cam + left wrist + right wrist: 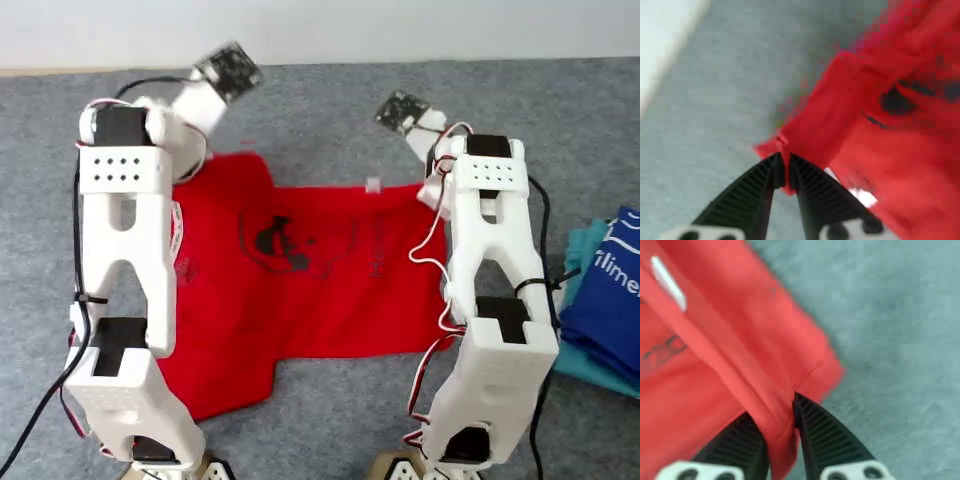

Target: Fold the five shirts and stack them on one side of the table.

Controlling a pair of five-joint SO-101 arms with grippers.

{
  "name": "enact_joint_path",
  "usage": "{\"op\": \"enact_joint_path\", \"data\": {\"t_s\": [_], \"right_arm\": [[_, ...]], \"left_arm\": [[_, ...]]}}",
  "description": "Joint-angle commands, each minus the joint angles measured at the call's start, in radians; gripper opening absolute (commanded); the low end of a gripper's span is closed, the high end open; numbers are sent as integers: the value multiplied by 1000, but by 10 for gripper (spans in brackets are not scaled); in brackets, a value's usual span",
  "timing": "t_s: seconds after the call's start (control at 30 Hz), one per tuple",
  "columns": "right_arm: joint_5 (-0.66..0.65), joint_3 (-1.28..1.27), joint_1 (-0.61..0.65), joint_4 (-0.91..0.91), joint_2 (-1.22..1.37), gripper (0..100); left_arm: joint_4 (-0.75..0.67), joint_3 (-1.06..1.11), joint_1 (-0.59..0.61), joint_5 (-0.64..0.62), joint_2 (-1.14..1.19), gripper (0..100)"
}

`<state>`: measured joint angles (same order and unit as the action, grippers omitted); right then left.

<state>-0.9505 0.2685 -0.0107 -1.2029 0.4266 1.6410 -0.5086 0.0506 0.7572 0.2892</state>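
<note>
High view: red shirt [310, 290] spread print-up on grey tabletop [330, 110], long axis running side to side from left arm [125, 250] to right arm [490, 250], 1 sleeve jutting out at the near edge close to the left arm's base. Both arms stretched over the cloth toward its far edge, 1 at each end of that edge, so equally near to it. Bulk of the shirt lying from there back toward the arm bases; judged direction of the coming fold therefore far edge toward near edge, left end carried higher than the right. Small white label [372, 185] on the far edge, nearer the right arm. Folded blue shirt [605, 300] atop a teal one [585, 370] at the tabletop's right side, well apart from the red shirt. Left wrist view: left gripper [782, 172] with black ribbed fingers [757, 192] pressed together on a thin tip of red cloth, black print beyond on the shirt body, bare tabletop on the other side; grip itself hidden under the arm in the high view. Right wrist view: right gripper [785, 420] with fingers [822, 432] pinching a thicker bunch of red cloth just inside a hemmed corner, white label farther along the same edge; corner seam and fullness of the bite not legible from above.
</note>
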Motion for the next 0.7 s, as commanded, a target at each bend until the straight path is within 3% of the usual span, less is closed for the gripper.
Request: {"op": "enact_joint_path", "data": {"t_s": [0.0, 0.2, 0.47, 0.67], "right_arm": [[-21, 55, 2, -96, -97, 10], [-63, 52, 15, -252, -117, 10], [-69, 52, 15, -424, -120, 10], [-63, 51, 21, -515, -131, 11]], "left_arm": [[117, -33, -9, 37, -18, 2], [115, 54, 12, 43, -152, 2], [115, 504, -38, 120, -476, 2], [114, 714, -46, 120, -654, 2]]}}
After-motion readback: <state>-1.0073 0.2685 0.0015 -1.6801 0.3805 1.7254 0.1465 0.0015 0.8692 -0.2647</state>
